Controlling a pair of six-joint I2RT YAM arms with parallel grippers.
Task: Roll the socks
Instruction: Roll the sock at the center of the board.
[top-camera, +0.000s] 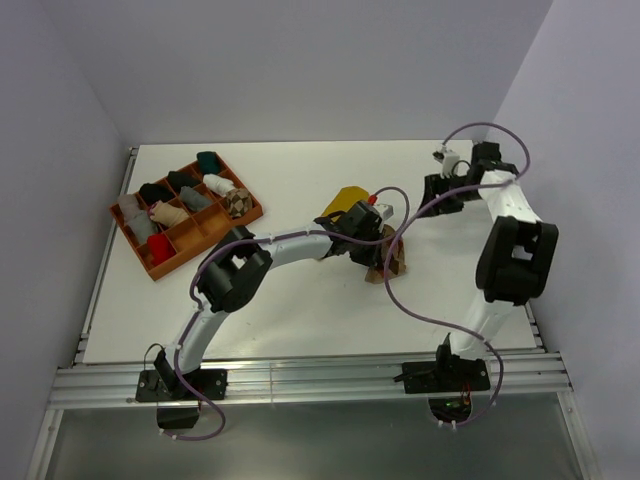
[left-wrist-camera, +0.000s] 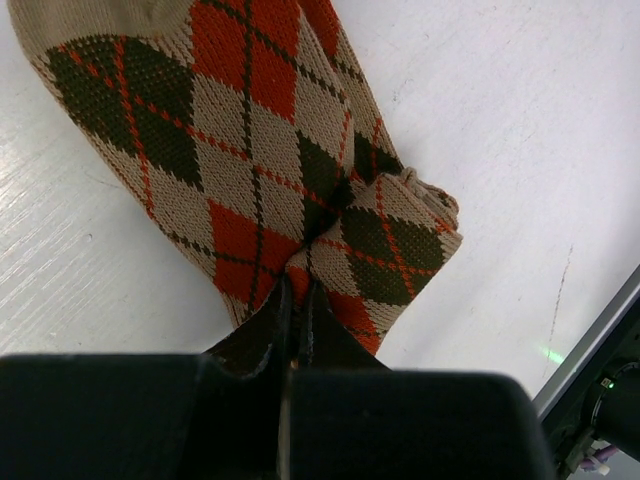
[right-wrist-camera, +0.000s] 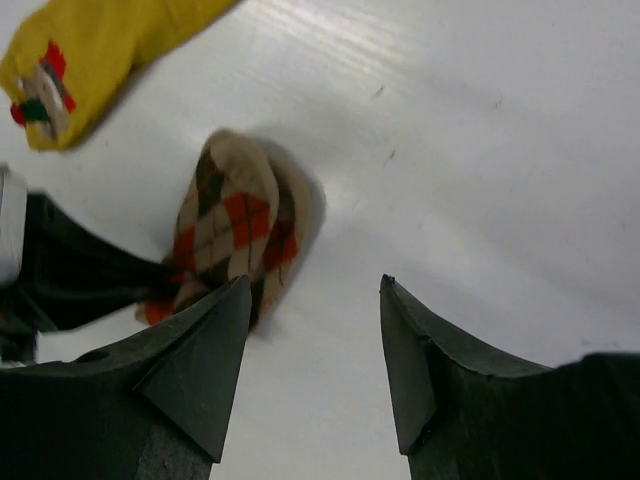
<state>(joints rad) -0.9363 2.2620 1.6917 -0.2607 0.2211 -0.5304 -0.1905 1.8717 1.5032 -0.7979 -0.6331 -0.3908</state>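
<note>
The left fingers (left-wrist-camera: 285, 322) are clenched on the orange-brown-cream argyle sock (left-wrist-camera: 250, 150), pinching a fold of knit at its bunched end, where the fabric puckers around the tips. This sock lies on the white worktop (top-camera: 300, 320) near its middle, partly gathered into a short, thick bundle, with its broad flat part spreading away from the pinch. In the overhead view it shows just right of the left arm's wrist.

The right fingers (right-wrist-camera: 205, 370) are spread apart and grasp nothing. They hang above the worktop, just to the right of the argyle sock and clear of it, with bare white surface between the two tips.

The mustard yellow sock (right-wrist-camera: 100, 45) lies flat on the worktop just beyond the argyle sock, not touching it, its small red label (right-wrist-camera: 48, 62) at the end nearest the left arm.

At the worktop's left side sits an orange-brown divided tray (top-camera: 205, 236), turned at an angle. Its compartments hold small rolled bundles (top-camera: 160, 250) in black, grey, white, teal and red. The brown-and-cream argyle sock (top-camera: 237, 202) sits rolled in the compartment at the tray's right corner.
</note>
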